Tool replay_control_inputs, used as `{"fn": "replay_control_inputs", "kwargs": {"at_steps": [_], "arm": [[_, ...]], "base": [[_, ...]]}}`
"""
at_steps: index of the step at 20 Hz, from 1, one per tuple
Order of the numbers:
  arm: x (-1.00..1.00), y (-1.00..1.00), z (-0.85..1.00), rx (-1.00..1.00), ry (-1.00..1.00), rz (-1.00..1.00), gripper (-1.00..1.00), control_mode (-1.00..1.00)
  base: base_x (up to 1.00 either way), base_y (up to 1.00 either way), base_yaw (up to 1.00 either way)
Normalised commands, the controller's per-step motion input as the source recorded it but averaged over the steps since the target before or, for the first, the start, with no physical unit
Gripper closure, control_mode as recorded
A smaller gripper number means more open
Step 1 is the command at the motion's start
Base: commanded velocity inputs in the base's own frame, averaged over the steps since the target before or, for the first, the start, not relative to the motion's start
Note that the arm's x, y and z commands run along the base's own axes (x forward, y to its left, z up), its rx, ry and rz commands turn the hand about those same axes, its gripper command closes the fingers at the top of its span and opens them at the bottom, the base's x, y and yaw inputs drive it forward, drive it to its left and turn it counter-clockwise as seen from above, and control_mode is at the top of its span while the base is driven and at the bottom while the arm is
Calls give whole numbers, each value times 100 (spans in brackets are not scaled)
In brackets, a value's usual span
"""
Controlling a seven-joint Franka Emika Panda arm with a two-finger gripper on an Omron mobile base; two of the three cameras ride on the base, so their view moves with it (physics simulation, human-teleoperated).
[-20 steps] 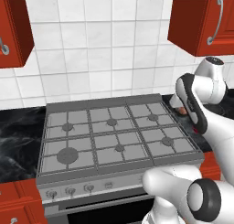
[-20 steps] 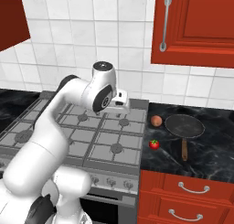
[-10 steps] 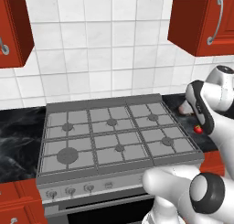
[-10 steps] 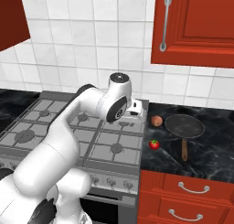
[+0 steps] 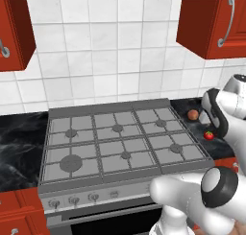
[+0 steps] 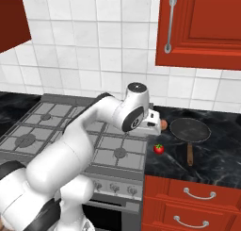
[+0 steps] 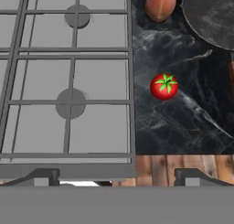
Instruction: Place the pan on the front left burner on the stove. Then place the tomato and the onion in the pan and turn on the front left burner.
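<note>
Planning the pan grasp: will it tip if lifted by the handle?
Probably. The pan has a wide round body on a thin straight handle, so it would likely sag at the far end. It lies flat on the counter and should slide rather than roll.

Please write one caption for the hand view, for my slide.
Open gripper looks down on the tomato, onion and pan beside the stove.

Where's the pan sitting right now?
The pan sits on the black counter right of the stove, handle toward the front edge, with the onion and tomato to its left.
</note>
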Motion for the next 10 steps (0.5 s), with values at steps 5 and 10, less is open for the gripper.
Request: {"fn": "replay_control_inputs", "kwargs": {"at_steps": [5, 10], "arm": [[8, -38, -23, -3, 4, -2, -100, -100], [8, -33, -20, -1, 3, -2, -100, -100]], "base": [[0, 0, 0], [0, 0, 0]]}}
